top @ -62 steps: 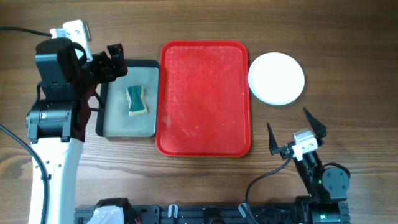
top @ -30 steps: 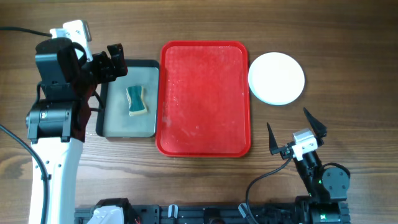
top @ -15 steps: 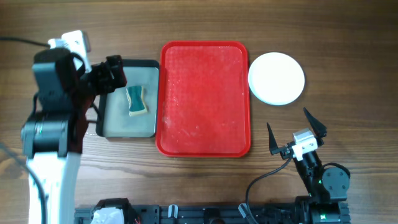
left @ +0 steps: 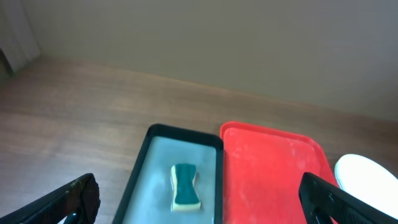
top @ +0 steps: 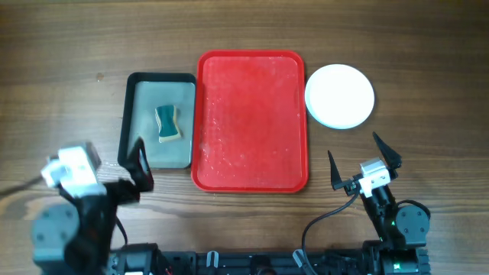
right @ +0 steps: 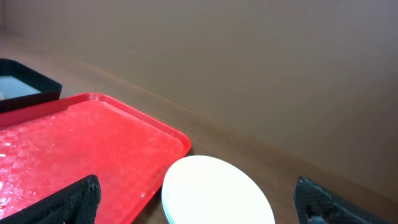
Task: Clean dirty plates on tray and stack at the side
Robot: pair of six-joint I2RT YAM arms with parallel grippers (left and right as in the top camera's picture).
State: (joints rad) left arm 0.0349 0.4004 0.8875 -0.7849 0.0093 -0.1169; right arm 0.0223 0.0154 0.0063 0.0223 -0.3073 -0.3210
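Observation:
The red tray (top: 252, 122) lies mid-table, wet and with nothing on it; it also shows as the red tray (left: 273, 174) and the red tray (right: 74, 149) in the wrist views. The plates (top: 340, 95) sit stacked on the table right of it, white on top (right: 214, 193) with a turquoise rim (right: 166, 210) just showing beneath. My left gripper (top: 103, 164) (left: 202, 202) hangs open at the near left, facing the dark tray. My right gripper (top: 361, 160) (right: 205, 202) is open at the near right, in front of the stack, holding nothing.
A dark grey-black tray (top: 137, 84) (left: 146, 168) sits left of the red one, with a green-and-yellow sponge (top: 168, 124) (left: 185, 186) lying in it. Bare wooden table surrounds everything. Cables trail by the arm bases at the front edge.
The left arm has pulled back from above the dark tray's far-left side to the near-left corner of the table, its gripper still open. The right arm, plates and trays have not moved.

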